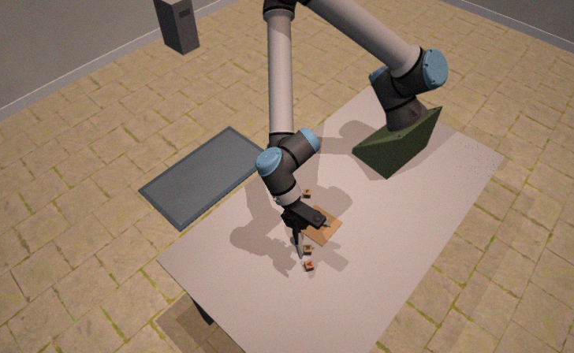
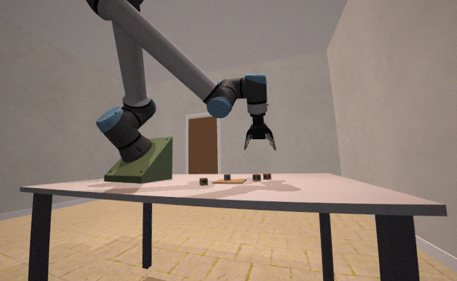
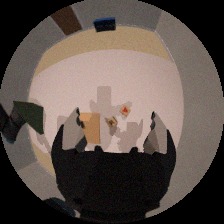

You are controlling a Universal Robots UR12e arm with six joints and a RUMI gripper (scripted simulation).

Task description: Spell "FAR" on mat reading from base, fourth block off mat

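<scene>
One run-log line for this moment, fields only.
gripper: open, empty, above the blocks | mat: one block on it | off mat: three blocks | word: not started

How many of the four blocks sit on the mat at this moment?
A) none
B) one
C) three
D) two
B: in the exterior view one block sits on the mat; one block lies off it on the base side and two blocks off the other end, while the open gripper hangs above, holding nothing.
</scene>
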